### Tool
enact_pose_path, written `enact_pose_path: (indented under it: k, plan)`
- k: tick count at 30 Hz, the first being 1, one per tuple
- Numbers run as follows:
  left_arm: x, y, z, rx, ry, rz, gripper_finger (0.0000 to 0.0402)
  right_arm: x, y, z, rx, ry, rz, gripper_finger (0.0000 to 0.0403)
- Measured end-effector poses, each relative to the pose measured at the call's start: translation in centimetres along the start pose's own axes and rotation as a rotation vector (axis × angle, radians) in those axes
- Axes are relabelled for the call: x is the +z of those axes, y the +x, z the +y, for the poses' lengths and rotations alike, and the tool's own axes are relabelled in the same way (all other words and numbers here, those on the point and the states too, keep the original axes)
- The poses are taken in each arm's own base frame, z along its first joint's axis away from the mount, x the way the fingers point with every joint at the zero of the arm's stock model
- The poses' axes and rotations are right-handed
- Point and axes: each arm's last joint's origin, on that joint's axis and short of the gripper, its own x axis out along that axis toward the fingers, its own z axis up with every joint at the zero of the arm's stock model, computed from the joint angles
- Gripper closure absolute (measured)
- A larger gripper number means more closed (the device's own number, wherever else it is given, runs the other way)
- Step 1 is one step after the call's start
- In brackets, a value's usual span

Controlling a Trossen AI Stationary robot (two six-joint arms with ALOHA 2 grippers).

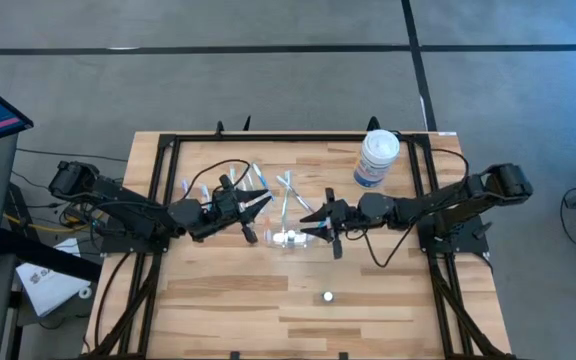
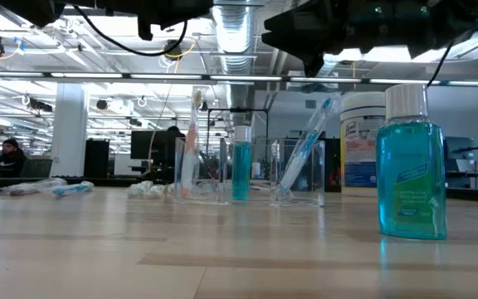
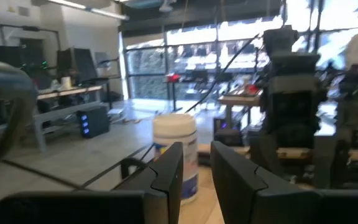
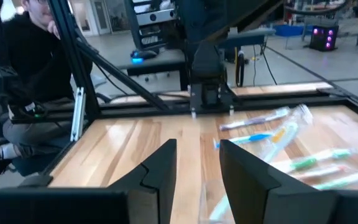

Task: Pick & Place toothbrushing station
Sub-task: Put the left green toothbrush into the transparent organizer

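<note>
A clear plastic holder stands upright mid-desk, its compartments holding one toothbrush nearly upright, another leaning, and a small tube of blue liquid between them. More wrapped toothbrushes lie scattered flat behind the holder.

floor: gray, dark lines | ceiling: pipes, bright lights, upper left | windows: big, bright | person: dark top, upper left

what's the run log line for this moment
left gripper: open, empty, above toothbrushes | right gripper: open, empty, beside clear holder | wipes tub: back right
</note>
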Motion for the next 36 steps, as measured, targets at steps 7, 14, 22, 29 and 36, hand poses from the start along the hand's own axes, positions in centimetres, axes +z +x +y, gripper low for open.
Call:
enact_pose_path:
  k: [7,14,22,29,36]
  plan:
    - [1.3,-1.4,1.8,0.112,-0.028,0.085,0.0326,0.3,-0.4,-0.3,-0.013,0.0,0.018,0.029]
    - [2.1,-3.1,3.9,0.176,-0.146,0.165,0.0326,0.3,-0.4,-0.9,-0.036,0.001,0.021,0.029]
    - [0.5,-2.6,6.6,0.31,-0.221,0.284,0.0326,0.2,-0.4,-1.6,-0.061,0.021,0.041,0.029]
    - [-1.7,-1.3,9.5,0.331,-0.373,0.451,0.0326,0.0,-0.4,-1.5,-0.061,0.021,0.055,0.029]
    - [-4.4,-0.1,11.7,0.371,-0.46,0.639,0.0326,-0.1,-0.4,-1.6,-0.062,0.021,0.063,0.029]
